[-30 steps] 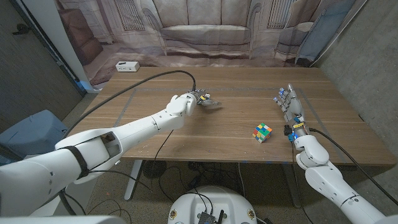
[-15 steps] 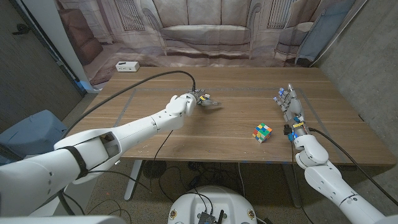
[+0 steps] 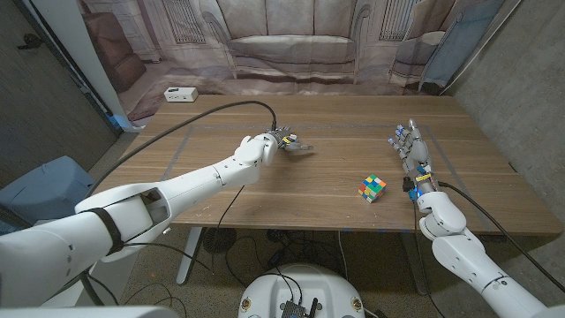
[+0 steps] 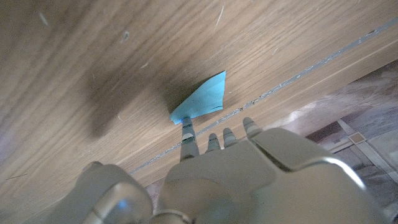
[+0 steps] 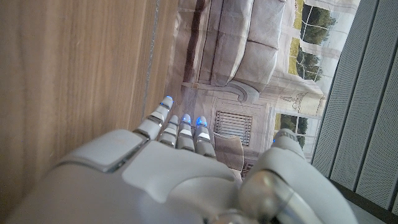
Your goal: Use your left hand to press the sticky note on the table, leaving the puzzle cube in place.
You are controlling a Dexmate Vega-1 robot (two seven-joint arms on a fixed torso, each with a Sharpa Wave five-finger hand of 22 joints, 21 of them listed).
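We saw the left hand reached out over the middle of the wooden table, its arm stretched in from the near left corner. In the left wrist view the blue sticky note lay on the wood just ahead of the fingertips, beside a thin pale line running across the boards. One fingertip reached the near corner of the note and seemed to touch it, while the other fingertips sat next to it, short of the paper; we could not tell whether that finger pressed down. The note looked slightly lifted along one edge, with a soft shadow on the wood beside it. The left hand's fingers were extended side by side and held nothing. From the head view the note itself was hidden by the hand. The puzzle cube sat on the table well to the right of the left hand, nearer the front edge, untouched and apart from both hands. The right hand stood on the right side of the table beyond the cube, fingers straight, close together, pointed away from the robot, and gripping nothing. A small white box lay at the far left corner of the table.
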